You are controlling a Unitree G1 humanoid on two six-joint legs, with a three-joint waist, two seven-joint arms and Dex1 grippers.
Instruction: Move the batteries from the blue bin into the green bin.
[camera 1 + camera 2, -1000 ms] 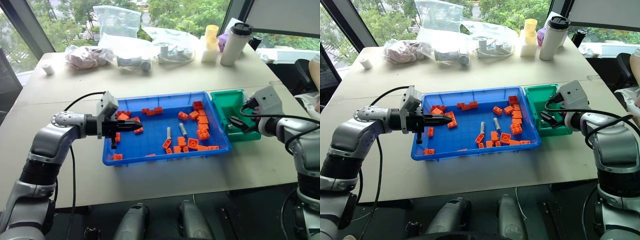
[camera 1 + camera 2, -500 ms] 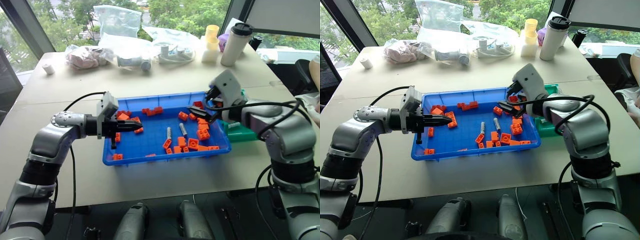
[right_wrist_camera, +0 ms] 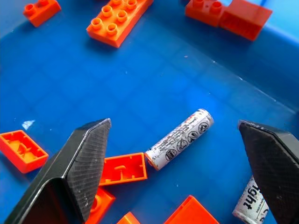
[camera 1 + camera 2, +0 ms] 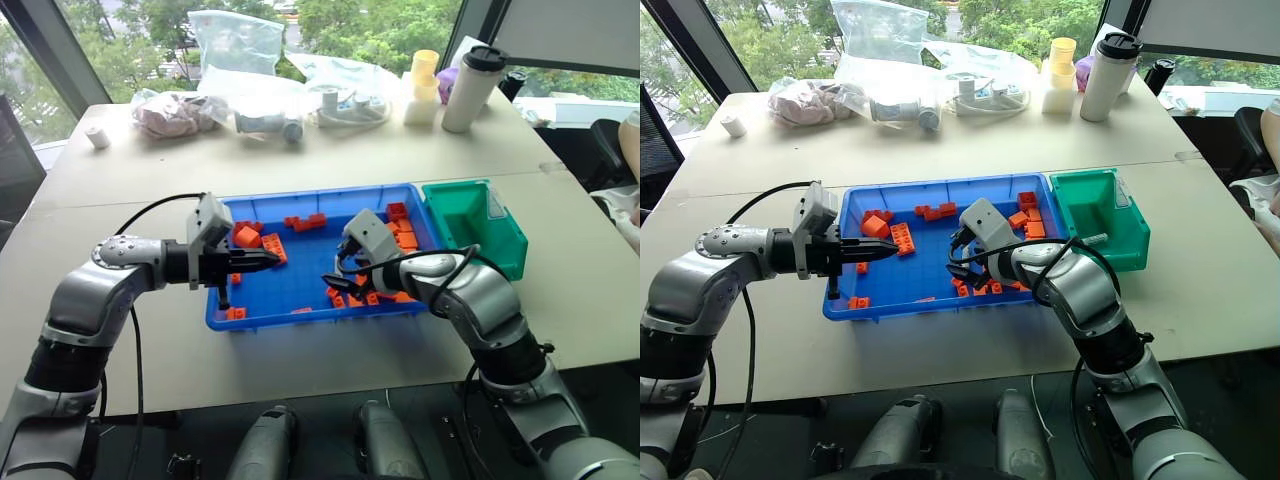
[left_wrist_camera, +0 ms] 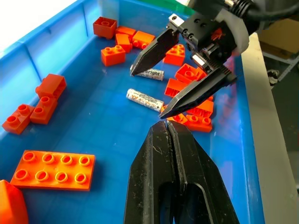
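Note:
The blue bin (image 4: 310,320) lies in front of me, scattered with orange bricks (image 4: 247,237). The green bin (image 4: 470,235) stands against its right end. Two batteries (image 3: 179,139) (image 3: 247,205) lie on the blue floor near the middle, also seen as battery (image 5: 145,99) and battery (image 5: 150,73) from the left wrist. My right gripper (image 4: 335,275) hangs open just above them, its fingers straddling the nearer battery without touching it. My left gripper (image 4: 265,258) is shut and empty, hovering over the bin's left part and pointing at the right gripper (image 5: 147,93).
Orange bricks crowd the blue bin's right side (image 4: 405,235) right next to the batteries. Along the table's far edge lie plastic bags (image 4: 235,45), a white tumbler with a black lid (image 4: 470,85), yellow cups (image 4: 422,85) and a small white roll (image 4: 97,138).
My right arm has swung left from the green bin to the middle of the blue bin and come down, still open. The left gripper has stayed where it was.

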